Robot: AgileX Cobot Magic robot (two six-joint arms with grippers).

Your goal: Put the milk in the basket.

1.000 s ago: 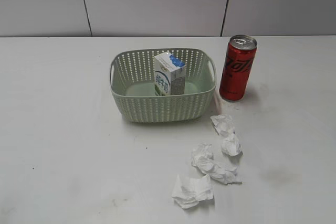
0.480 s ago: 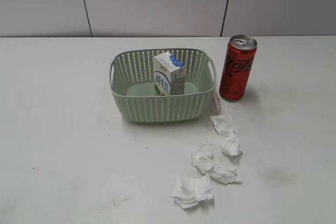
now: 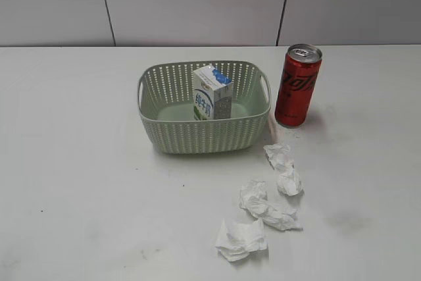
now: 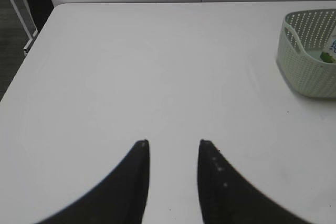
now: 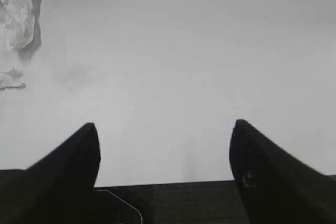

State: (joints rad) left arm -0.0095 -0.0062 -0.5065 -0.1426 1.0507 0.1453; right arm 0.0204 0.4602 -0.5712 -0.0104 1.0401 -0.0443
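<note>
The milk (image 3: pixel 212 93), a small white carton with a blue top corner, stands upright inside the sage-green basket (image 3: pixel 204 135) at the middle of the table. The basket's left end also shows in the left wrist view (image 4: pixel 307 72) at the far right, with a bit of the carton inside. Neither arm shows in the exterior view. My left gripper (image 4: pixel 173 142) is open and empty over bare table, well to the left of the basket. My right gripper (image 5: pixel 165 125) is wide open and empty above bare table near the front edge.
A tall red soda can (image 3: pixel 298 85) stands just right of the basket. Several crumpled white tissues (image 3: pixel 266 205) lie in front of it; one shows in the right wrist view (image 5: pixel 17 15). The table's left edge (image 4: pixel 29 59) drops to dark floor.
</note>
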